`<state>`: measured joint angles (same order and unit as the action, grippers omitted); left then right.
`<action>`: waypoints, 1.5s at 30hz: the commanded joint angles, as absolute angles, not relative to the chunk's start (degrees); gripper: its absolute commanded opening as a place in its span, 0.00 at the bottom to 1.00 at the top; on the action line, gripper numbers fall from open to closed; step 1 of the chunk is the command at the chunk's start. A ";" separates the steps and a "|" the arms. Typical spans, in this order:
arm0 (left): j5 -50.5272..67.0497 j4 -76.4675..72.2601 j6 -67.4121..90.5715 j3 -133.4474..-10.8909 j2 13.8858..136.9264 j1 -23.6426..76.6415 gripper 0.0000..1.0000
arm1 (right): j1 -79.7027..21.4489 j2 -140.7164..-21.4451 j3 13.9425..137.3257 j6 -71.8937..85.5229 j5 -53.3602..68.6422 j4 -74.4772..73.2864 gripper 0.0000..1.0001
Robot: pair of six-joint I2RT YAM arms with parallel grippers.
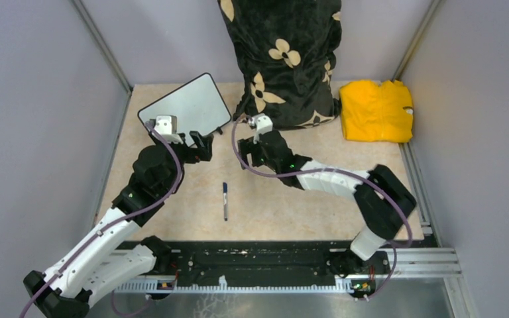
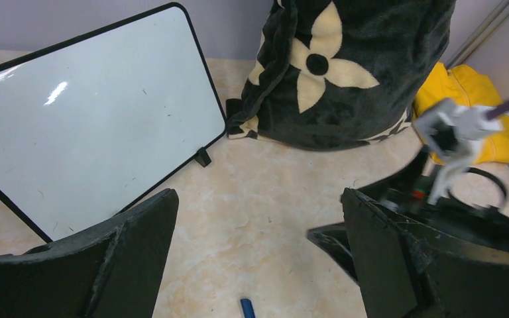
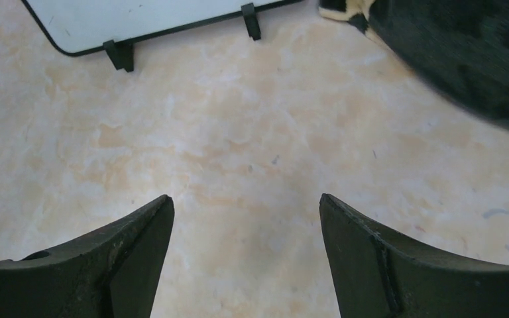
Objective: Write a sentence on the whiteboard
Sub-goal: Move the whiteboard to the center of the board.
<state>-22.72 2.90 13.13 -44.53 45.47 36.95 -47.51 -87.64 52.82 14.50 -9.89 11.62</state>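
Left jaws – spread, empty; right jaws – spread, empty, above the bare bench (image 3: 252, 132). Only the right wrist view shows both black feet (image 3: 120, 54); only the top view shows the whole pen (image 1: 225, 201), near side of both jaws. Whiteboard (image 1: 185, 103): far-left, ahead of the left jaws. Count: one whiteboard, two feet, one pen, one flowered bundle (image 1: 282, 59), one yellow cloth (image 1: 374, 109).

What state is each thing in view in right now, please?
Whiteboard: blank, no writing yet.
Pen: lying loose, not held.
Left gripper: open, empty.
Right gripper: open, empty.
Blanket: bundled, standing at the back.
Yellow cloth: roughly folded, lying down.
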 commanded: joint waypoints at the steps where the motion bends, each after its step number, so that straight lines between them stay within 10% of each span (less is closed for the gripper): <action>1: -22.70 1.43 12.15 -44.31 43.43 37.17 0.99 | -47.97 -98.66 62.07 16.32 -7.12 21.83 0.79; 18: -23.64 1.84 12.35 -44.36 39.91 37.13 0.99 | -47.39 -128.43 90.95 17.40 -13.34 16.70 0.72; 45: -23.93 1.60 12.30 -44.04 38.36 37.16 0.99 | -44.81 -143.89 113.82 15.91 -11.71 4.89 0.49</action>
<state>-23.94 2.90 12.75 -44.51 38.83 36.95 -44.93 -143.04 110.04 16.53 -12.27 5.87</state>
